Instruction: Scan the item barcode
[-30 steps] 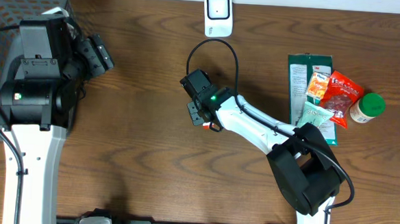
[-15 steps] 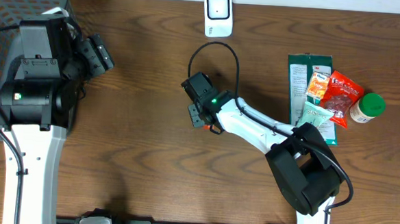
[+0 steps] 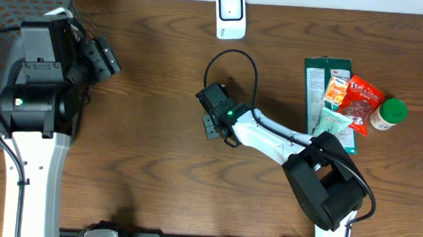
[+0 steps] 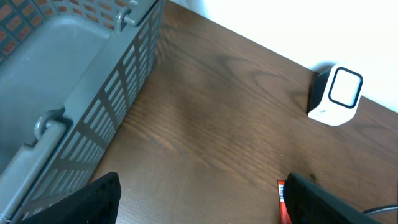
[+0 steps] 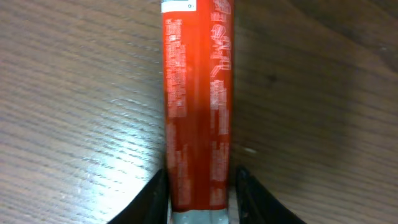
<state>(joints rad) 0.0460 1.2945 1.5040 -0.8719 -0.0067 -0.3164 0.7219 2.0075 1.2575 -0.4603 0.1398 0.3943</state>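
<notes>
A: Why is the red tube [image 5: 198,112] straddled at 1 end?
B: It is between the right gripper's open fingers, prob. so its print can be turned to the scanner [image 3: 230,16]. It is lying mid-table, well short of it.
A: Obstructions?
B: None seen btwn. The left gripper [image 4: 199,208] is spread apart, empty, near the basket [image 4: 74,93]. Groceries [image 3: 358,97] are piled far right.

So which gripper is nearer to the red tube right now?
Right. The right gripper is part open around the red tube, a finger on either side. The left gripper stands open well away from it, beside the grey basket.
</notes>
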